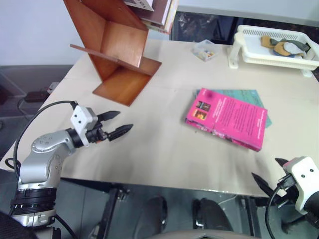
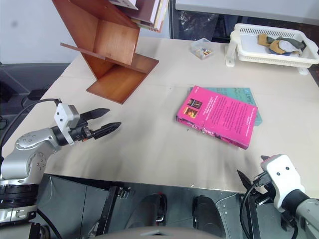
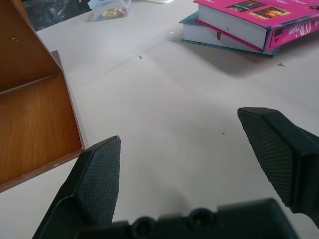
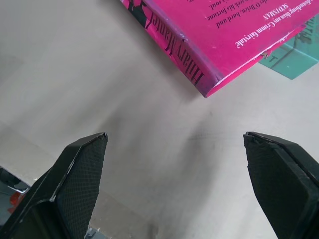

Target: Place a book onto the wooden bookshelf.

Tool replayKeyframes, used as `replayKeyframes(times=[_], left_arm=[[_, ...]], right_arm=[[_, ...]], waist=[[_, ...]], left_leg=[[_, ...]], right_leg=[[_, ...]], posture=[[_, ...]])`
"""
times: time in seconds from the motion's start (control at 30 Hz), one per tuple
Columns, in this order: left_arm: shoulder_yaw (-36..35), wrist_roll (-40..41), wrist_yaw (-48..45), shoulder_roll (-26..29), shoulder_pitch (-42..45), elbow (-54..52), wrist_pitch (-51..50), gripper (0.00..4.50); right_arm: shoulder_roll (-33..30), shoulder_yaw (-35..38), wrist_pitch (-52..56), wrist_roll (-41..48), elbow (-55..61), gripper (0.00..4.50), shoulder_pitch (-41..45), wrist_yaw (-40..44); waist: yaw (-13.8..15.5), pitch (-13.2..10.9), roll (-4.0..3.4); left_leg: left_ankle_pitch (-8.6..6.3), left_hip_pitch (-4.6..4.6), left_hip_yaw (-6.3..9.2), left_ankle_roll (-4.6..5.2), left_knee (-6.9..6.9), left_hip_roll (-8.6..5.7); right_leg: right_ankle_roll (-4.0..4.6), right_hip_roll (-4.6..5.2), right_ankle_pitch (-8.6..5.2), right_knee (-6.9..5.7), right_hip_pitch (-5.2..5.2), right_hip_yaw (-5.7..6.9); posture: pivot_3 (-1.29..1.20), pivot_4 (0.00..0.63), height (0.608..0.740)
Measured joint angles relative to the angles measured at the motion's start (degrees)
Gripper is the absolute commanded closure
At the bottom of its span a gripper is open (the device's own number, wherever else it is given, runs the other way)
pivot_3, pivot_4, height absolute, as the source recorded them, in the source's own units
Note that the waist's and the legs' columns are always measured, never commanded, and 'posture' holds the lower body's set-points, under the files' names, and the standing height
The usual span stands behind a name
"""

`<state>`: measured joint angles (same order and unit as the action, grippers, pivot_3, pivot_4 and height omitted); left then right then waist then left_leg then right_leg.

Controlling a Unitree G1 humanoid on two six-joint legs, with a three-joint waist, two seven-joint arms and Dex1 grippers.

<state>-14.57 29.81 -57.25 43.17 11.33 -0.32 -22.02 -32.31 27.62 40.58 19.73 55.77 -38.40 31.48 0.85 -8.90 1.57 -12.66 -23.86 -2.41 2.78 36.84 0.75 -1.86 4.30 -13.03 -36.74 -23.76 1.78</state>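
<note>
Both pincers sit spread and empty; the pink book lies flat on the desk atop a teal book, well apart from the wooden bookshelf; I'd have the right pincer pinch only the pink spine; left pincer waits.

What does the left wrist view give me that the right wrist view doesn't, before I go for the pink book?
Left wrist view: the wooden bookshelf, the pink book's white page edges, the teal book's full thickness under it, a small clear container, and the open left gripper over bare table.

Right wrist view: the pink book's printed cover and spine lettering close up, with the open right gripper short of its corner.

Both: the pink book lying on the teal book on the table, untouched.
</note>
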Motion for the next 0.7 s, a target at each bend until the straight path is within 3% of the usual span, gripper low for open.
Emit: replayKeyframes(times=[0.2, 0.33, 0.57, 0.7], left_arm=[[-0.39, 1.65, -1.12, 0.14, 0.11, -2.72, -1.37, 0.18], [-0.47, 3.1, -2.96, 0.54, 0.14, -4.02, -2.17, 0.0], [0.34, 5.06, -5.27, 0.55, 0.53, -7.67, -3.91, 0.0], [1.43, 7.63, -6.26, 0.49, 0.27, -11.15, -5.94, 0.0]], right_arm=[[-0.46, 2.46, 6.34, 4.3, 0.08, 0.0, 6.25, -1.16], [-1.72, 3.07, 10.98, 5.6, -0.36, 1.19, 8.51, -2.35], [-7.28, 3.69, 16.91, 3.4, -5.1, 4.34, 15.24, -5.69], [-7.86, 1.28, 19.63, 3.06, -7.74, 4.44, 20.17, -7.04]], waist=[[-0.05, -0.01, -0.01], [0.02, -0.07, -0.11], [-0.02, -0.07, -0.1], [-0.05, -0.09, -0.12]], left_leg=[[0.0, 0.0, -0.01, 0.0, 0.01, 0.0], [0.01, -0.02, 0.0, 0.03, -0.03, -0.01], [0.08, -0.03, -0.02, 0.16, 0.01, -0.05], [0.14, -0.05, -0.02, 0.26, 0.0, -0.04]], right_leg=[[0.03, 0.06, 0.02, 0.0, 0.0, 0.04], [0.13, 0.05, 0.07, 0.01, -0.01, 0.09], [0.09, 0.03, 0.05, 0.02, 0.0, 0.1], [0.1, -0.04, 0.06, 0.02, -0.01, 0.09]], posture=[[0.0, 0.15, 0.74], [0.0, 0.15, 0.74], [0.0, 0.15, 0.74], [0.0, 0.15, 0.74]])
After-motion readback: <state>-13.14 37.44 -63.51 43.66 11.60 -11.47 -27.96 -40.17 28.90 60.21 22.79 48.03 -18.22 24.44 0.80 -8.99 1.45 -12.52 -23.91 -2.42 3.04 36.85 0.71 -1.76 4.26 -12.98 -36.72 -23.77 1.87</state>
